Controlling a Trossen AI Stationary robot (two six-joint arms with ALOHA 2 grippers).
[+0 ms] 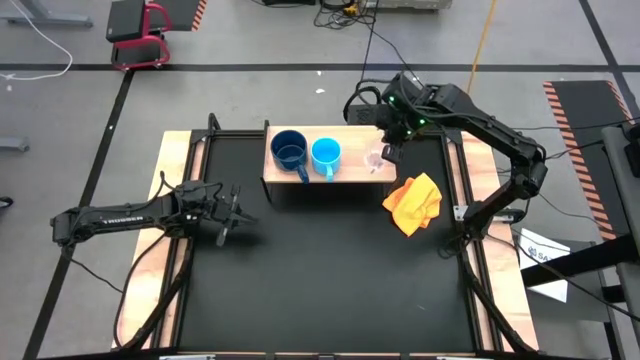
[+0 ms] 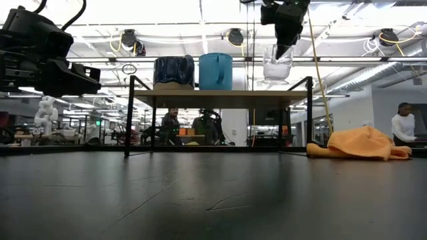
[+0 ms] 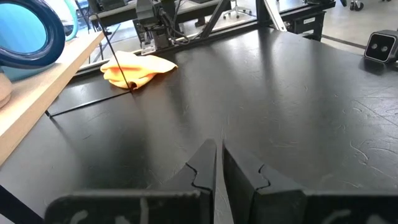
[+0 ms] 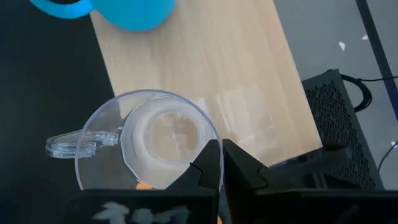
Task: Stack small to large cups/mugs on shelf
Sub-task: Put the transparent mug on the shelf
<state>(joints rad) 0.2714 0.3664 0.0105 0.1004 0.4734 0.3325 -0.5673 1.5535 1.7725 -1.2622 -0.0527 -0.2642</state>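
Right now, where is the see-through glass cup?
The right gripper holds the glass cup by its rim, just above the shelf's right end, right of the light blue mug.

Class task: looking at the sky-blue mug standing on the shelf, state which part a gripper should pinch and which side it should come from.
Pinch the sky-blue mug by its rim wall from above: it stands upright, mouth open, on the shelf. Choose the rim away from the navy mug, which probably crowds that side.
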